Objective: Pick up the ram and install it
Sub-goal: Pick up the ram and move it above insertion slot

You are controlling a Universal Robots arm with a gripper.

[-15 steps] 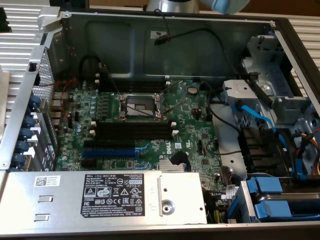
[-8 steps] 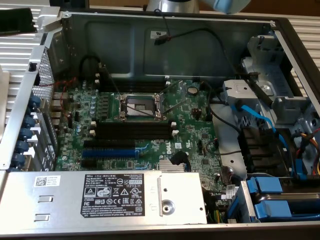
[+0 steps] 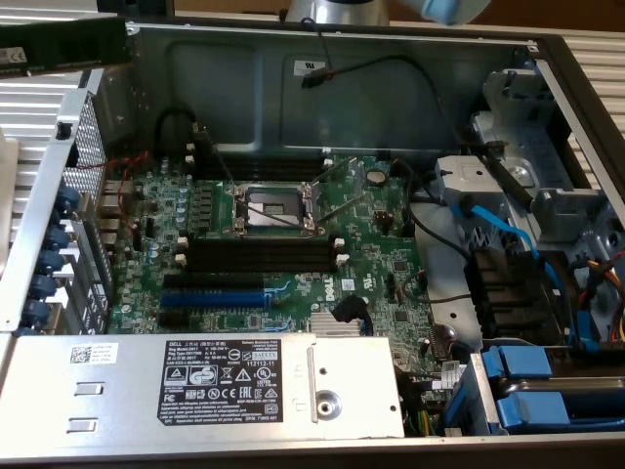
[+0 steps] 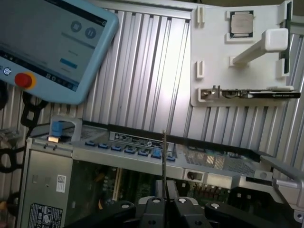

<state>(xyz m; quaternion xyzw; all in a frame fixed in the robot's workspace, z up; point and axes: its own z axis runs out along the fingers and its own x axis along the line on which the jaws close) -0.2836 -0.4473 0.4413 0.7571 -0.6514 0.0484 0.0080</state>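
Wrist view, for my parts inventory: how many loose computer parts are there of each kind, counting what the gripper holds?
ram stick, edge-on in the shut gripper: 1
processor chip on the white holder: 1
dark card on the same holder: 1
Total: 3

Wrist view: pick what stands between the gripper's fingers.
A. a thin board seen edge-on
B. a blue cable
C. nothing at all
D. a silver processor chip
A: the gripper is shut on the ram, which rises as a thin dark edge from between its fingers.
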